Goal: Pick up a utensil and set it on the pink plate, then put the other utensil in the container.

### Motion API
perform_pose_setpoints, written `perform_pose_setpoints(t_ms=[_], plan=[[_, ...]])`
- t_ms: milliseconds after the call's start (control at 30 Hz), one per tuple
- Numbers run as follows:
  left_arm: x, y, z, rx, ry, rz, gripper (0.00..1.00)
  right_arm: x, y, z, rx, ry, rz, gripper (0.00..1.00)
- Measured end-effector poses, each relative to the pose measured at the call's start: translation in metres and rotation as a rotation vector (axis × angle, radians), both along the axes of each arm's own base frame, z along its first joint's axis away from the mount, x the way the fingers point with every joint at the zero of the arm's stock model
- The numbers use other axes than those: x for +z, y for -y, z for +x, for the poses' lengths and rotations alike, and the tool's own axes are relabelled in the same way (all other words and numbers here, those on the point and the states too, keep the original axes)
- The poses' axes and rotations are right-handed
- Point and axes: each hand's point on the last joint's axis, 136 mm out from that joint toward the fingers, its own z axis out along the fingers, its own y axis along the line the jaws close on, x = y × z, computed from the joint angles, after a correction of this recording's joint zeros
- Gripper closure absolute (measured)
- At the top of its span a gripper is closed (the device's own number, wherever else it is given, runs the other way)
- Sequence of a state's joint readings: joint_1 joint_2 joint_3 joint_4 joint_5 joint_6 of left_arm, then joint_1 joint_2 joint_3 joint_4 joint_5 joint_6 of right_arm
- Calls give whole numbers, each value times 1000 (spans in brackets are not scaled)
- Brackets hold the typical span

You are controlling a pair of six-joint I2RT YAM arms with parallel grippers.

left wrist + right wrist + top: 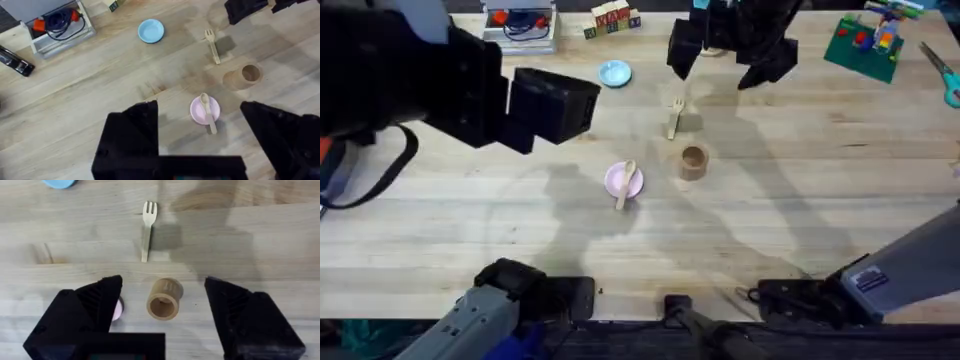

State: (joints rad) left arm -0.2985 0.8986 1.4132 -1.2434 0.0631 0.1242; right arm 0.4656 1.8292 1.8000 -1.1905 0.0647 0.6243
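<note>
Spoon (pixel 626 184) already on pink plate (pixel 616 180); right gripper (pixel 162 305) spread above fork (pixel 147 227), at container's (pixel 693 161) 12 o'clock; left gripper (pixel 200 130) spread too.

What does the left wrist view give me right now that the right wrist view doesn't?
Only the left wrist view shows the spoon lying on the pink plate, its handle overhanging the rim, plus the whole light blue plate and a grey tray of cables. Only the right wrist view has the wooden container, which appears to hold nothing, framed between the open right gripper fingers. Both show the fork lying flat on the table beyond the container, untouched.
</note>
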Motion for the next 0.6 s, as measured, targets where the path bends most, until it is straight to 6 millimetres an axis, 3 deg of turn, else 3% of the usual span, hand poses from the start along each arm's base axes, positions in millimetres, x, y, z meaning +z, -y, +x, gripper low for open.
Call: perform_pose_setpoints(t_ms=[367,600], plan=[[0,0,0,0,0,0,7,-4,-2,4,-38,-2,11,5],[0,0,0,0,0,0,7,-35,-10,9,-89,-66,-7,5]])
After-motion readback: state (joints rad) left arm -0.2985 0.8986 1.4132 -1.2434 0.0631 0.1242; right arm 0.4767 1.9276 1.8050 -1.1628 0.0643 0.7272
